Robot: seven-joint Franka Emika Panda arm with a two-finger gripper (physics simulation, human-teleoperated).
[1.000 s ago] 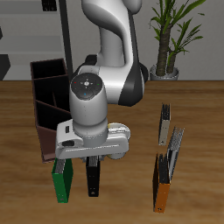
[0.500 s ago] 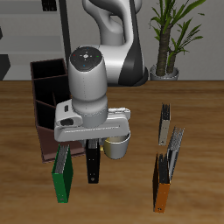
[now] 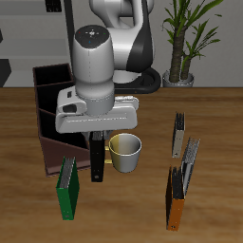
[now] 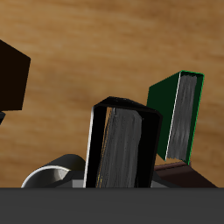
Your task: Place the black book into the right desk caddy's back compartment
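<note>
My gripper (image 3: 97, 140) is shut on the top edge of the black book (image 3: 97, 159), which hangs upright just above the table beside the white mug (image 3: 125, 152). In the wrist view the black book (image 4: 122, 145) fills the middle, page edges showing. The right desk caddy (image 3: 45, 119), a long dark maroon box, stands next to my hand, reaching farther back. Its back compartment (image 3: 52, 82) is the rectangular bay at the far end, partly hidden by my arm.
A green book (image 3: 66, 187) stands on edge by the caddy's near end, also visible as the green book (image 4: 179, 112) in the wrist view. An orange book (image 3: 175, 199) and thin grey books (image 3: 180, 140) stand across the table. A potted plant (image 3: 180, 47) is at the back.
My gripper has risen and drawn back from the table's front edge with the black book in it. The book has lifted away from the spot beside the green book.
</note>
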